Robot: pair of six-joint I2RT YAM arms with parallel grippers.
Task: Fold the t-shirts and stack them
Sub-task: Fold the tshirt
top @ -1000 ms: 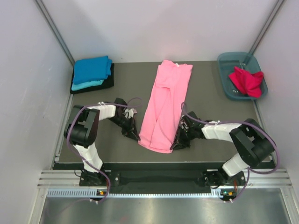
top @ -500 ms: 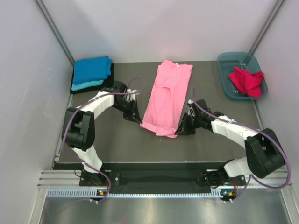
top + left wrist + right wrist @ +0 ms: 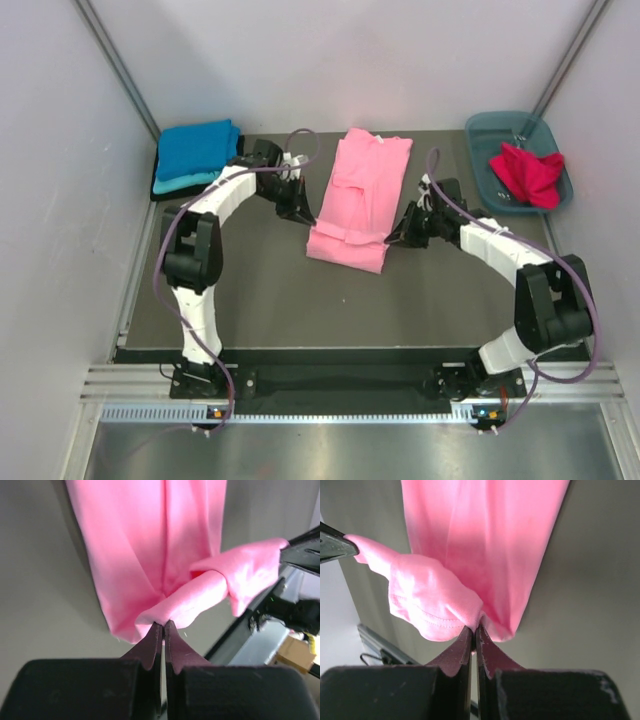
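A light pink t-shirt (image 3: 358,195) lies in a long narrow strip on the middle of the table, its near end lifted and doubled back over itself. My left gripper (image 3: 306,216) is shut on the left corner of that hem (image 3: 167,617). My right gripper (image 3: 393,237) is shut on the right corner (image 3: 470,620). A stack of folded shirts, bright blue (image 3: 195,147) over turquoise (image 3: 185,183) over black (image 3: 232,176), sits at the back left. A crimson red shirt (image 3: 527,171) lies crumpled in the tub.
The blue-grey plastic tub (image 3: 483,153) stands at the back right corner. White walls close in the table on the left, back and right. The metal rail with the arm bases (image 3: 340,385) runs along the near edge.
Both grippers have carried the pink shirt's near hem away from the table's front towards the back, folding the lower part over the upper part. The strip now looks much shorter.
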